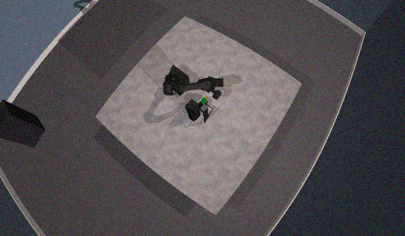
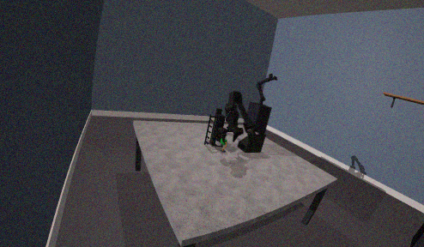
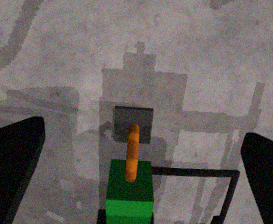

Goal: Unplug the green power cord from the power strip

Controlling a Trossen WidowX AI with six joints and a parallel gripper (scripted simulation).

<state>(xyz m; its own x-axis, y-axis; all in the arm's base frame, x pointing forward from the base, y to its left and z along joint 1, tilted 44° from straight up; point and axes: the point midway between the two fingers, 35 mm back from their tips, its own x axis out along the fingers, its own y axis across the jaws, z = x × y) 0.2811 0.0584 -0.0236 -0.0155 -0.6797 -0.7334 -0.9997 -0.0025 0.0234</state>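
Note:
The green plug (image 3: 128, 205) (image 1: 204, 100) (image 2: 221, 141) is a small block with an orange stub (image 3: 132, 152) rising from its top. It sits on a black block (image 1: 193, 110), the power strip as far as I can tell. My gripper (image 3: 147, 136) (image 1: 216, 93) is open. In the wrist view its two black fingers stand far out at the left and right edges. The plug lies low between them with wide gaps on both sides, touching neither. A small dark grey square (image 3: 134, 117) lies on the table past the plug.
A thin black wire rack (image 3: 216, 175) (image 1: 207, 110) (image 2: 208, 129) stands right beside the plug and the strip. The arm's base (image 1: 173, 82) (image 2: 254, 129) sits on the grey table (image 1: 238, 135) (image 2: 198, 189). A black box (image 1: 17, 123) stands on the floor at the left.

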